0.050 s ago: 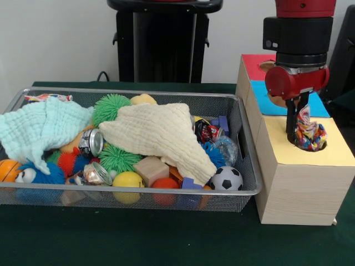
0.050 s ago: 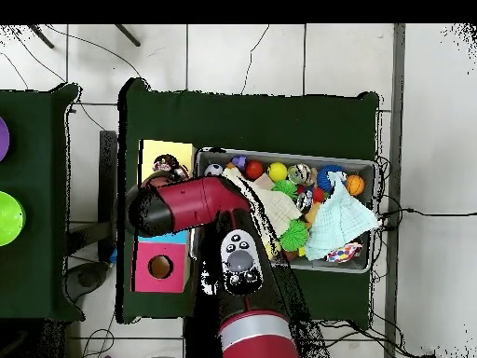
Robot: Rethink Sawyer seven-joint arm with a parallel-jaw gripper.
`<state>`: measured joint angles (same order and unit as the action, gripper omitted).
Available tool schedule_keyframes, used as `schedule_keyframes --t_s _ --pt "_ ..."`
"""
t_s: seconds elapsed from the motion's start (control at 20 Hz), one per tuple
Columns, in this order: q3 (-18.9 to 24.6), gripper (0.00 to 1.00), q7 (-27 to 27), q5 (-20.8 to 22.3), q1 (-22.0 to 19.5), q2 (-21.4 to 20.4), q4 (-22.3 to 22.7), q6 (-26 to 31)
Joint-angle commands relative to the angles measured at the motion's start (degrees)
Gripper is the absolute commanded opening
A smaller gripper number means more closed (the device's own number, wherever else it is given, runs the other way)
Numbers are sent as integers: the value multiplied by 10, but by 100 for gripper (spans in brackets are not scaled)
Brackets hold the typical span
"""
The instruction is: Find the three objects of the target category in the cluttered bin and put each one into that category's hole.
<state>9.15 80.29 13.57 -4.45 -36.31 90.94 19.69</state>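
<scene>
Front view: my jaws clamped a crinkly multicoloured wrapper (image 1: 308,133) over the yellow hole (image 1: 310,145); light, soft, slippery.

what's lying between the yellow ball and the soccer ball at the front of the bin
In the front view, a wooden cube, a red ball and a purple block lie between the yellow ball and the soccer ball.

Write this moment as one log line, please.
claw: over yellow hole | holding: colourful wrapper, partly in hole | bin: still full | box: right of bin
</scene>
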Motion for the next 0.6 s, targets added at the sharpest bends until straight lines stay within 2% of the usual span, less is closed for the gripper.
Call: schedule_keyframes --t_s 0.05,0.45,0.5,0.6 --pt "7 0 95 -9 -20 36 -8 -22" --pt "4 0 91 -9 -20 35 -11 -10" --pt "4 100 90 -9 -19 35 -12 -8" --pt "2 100 90 -9 -18 35 -12 -8"
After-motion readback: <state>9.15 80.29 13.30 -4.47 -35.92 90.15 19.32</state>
